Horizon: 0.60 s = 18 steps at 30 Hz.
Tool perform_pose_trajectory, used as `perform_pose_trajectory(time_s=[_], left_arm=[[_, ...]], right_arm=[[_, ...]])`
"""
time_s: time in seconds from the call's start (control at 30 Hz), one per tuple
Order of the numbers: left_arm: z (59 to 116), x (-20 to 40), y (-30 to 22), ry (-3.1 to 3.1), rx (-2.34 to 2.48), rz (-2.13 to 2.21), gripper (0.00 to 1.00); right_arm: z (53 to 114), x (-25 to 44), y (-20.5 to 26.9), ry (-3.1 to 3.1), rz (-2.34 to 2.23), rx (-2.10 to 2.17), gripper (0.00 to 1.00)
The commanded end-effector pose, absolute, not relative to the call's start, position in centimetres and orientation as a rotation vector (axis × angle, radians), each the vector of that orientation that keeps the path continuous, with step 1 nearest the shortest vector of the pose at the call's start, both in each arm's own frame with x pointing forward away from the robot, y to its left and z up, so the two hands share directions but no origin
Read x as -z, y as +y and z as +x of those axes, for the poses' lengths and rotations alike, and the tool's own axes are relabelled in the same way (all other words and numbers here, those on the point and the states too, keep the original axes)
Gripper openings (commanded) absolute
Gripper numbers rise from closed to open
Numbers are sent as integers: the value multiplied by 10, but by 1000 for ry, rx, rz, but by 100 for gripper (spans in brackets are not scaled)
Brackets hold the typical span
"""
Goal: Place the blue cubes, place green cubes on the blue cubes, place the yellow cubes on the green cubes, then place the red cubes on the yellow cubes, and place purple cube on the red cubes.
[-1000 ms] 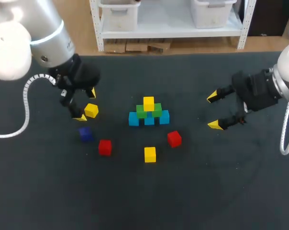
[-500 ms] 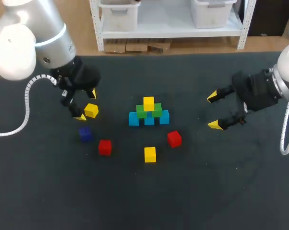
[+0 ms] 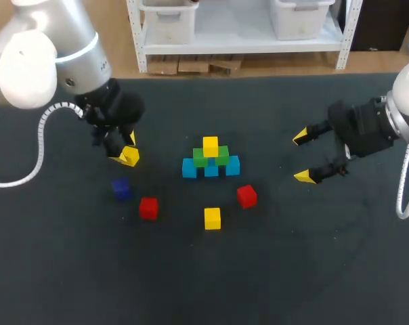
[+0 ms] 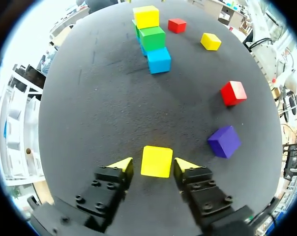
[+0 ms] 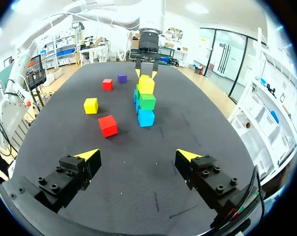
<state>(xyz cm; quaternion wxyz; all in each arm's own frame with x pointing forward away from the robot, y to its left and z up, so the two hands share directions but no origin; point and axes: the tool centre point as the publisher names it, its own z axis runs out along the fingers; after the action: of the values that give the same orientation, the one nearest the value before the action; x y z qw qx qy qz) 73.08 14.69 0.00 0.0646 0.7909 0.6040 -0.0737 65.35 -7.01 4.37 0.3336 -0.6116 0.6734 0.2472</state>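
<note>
Left gripper (image 4: 153,166) straddling a yellow cube (image 3: 129,156), fingers not yet clamped.
The cube sat on the table (image 3: 272,271) at nine o'clock from the pyramid (image 3: 210,161). I judged I had framed it squarely so I could lift it onto the green cubes (image 3: 200,160) there. My right gripper (image 3: 302,157) hung spread wide at three o'clock, holding nothing, clear of the pyramid.

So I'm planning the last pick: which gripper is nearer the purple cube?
Left. The left gripper is close beside the purple cube, astride a yellow cube; the right gripper is far off on the opposite side.
</note>
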Motion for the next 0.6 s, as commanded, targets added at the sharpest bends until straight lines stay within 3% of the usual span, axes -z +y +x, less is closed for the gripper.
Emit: perform_pose_trajectory(time_s=[0.03,0.13,0.23,0.27,0.6], left_arm=[[728,1,147,1830,232,2379,42],[723,1,145,1836,239,2369,32],[719,-3,144,1853,238,2345,5],[717,-6,143,1858,238,2337,0],[704,-52,127,2044,152,2160,0]], right_arm=[[653,-44,-71,1755,-1596,-645,100],[653,-44,-71,1755,-1596,-645,100],[653,-44,-71,1755,-1596,-645,100],[653,-44,-71,1755,-1596,-645,100],[653,-44,-71,1755,-1596,-645,100]])
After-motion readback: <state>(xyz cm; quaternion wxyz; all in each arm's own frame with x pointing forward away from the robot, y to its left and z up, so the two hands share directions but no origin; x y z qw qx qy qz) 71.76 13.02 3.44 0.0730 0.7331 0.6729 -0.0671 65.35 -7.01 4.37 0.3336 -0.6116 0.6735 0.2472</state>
